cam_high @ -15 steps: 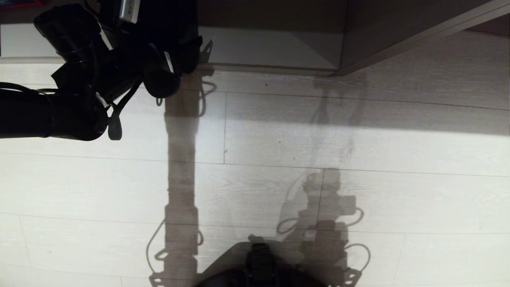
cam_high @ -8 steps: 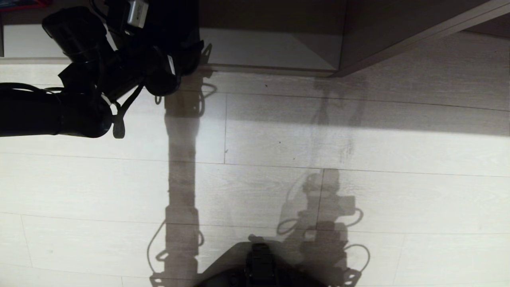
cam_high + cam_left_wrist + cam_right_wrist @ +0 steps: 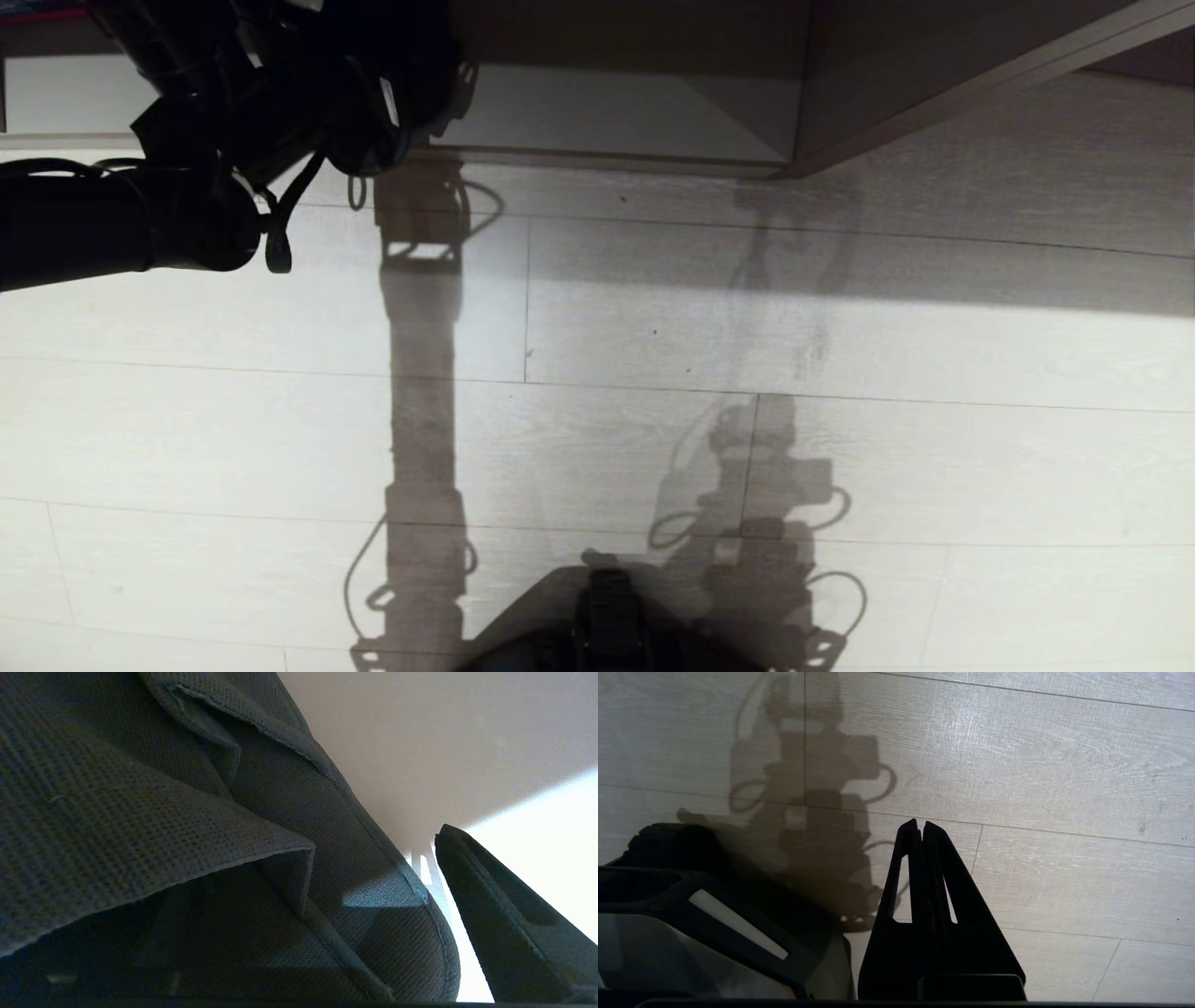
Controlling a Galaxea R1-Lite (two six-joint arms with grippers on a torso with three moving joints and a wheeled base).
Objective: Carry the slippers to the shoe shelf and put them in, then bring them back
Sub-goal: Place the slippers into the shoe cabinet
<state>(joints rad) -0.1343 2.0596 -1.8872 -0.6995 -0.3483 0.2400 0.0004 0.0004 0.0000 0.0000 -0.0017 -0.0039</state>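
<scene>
Currently the left gripper point(image 3: 439, 84) sits at the far-left corner of the head view, right at the front edge of the shoe shelf point(image 3: 635, 112), dark against the pale floor point(image 3: 653, 448). Head view alone can't show its load: arm and wrist are a black mass, slippers not distinguishable there.

Left wrist view fills that gap. The slippers point(image 3: 196, 826), grey-blue woven fabric, take up most of that picture, folded and bunched right against the camera, lying between the fingers. One finger point(image 3: 504, 924) shows beside the fabric, with a thin strip of bright background between it and the slipper edge; the other finger is hidden behind the cloth. Jaws stand wide. They don't actually pinch the fabric, just bracket it. Beyond the fabric is a plain beige panel in shade, then a bright patch.

Right gripper point(image 3: 920, 826) is not in the head view. Right wrist view shows it pointing down over bare floor planks, fingers pressed together, nothing between them, next to the dark robot base point(image 3: 691, 933). Its shadow lies on the planks.

Shelf from the head view: beige cubby along the far edge, side panel angling off toward the far-right corner.
</scene>
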